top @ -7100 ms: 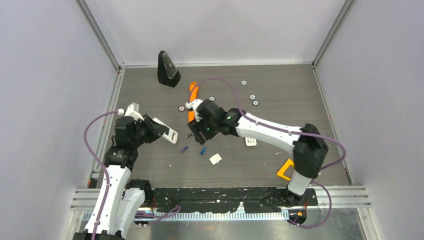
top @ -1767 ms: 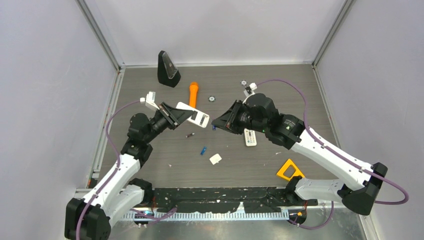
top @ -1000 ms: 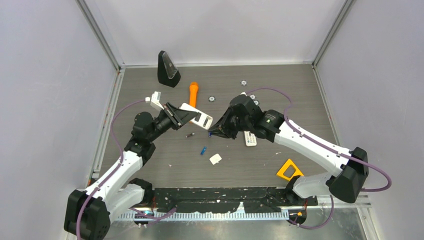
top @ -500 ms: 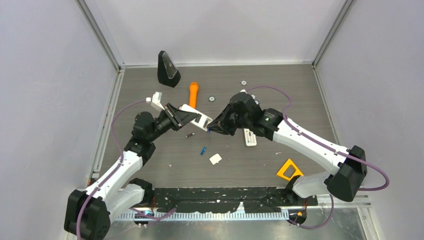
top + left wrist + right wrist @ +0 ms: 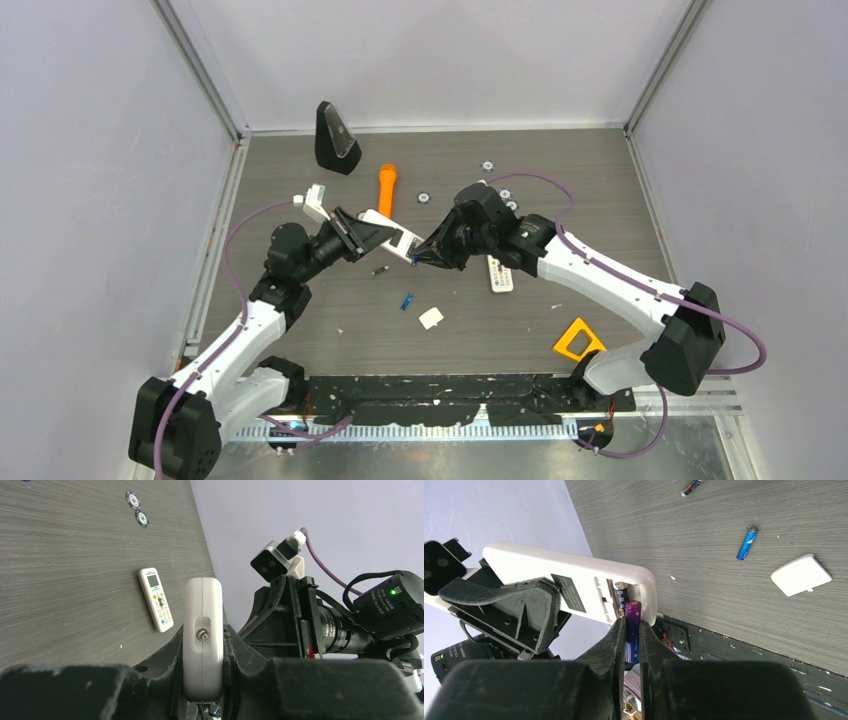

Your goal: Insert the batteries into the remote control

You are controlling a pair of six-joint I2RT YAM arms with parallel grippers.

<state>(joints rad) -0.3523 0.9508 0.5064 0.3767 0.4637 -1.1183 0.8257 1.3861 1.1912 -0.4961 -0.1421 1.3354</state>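
My left gripper [image 5: 358, 236] is shut on the white remote control [image 5: 388, 230], held above the table with its open battery bay turned towards the right arm. In the left wrist view the remote control [image 5: 202, 605] stands edge-on between the fingers. My right gripper [image 5: 632, 630] is shut on a purple battery [image 5: 632, 611] whose tip rests at the bay, beside a dark battery [image 5: 620, 591] seated inside. On the table lie a blue battery [image 5: 406, 301], a dark grey battery [image 5: 380, 270] and the white battery cover [image 5: 431, 318].
A second small remote [image 5: 500, 276] lies under the right arm. Further back are an orange flashlight [image 5: 385, 187], a black wedge stand [image 5: 335, 138] and several round discs [image 5: 487, 166]. A yellow triangle [image 5: 575, 340] sits at the front right.
My right gripper has closed on the purple battery and raised it until it meets the remote's bay. The left arm has carried the remote up and to the right.
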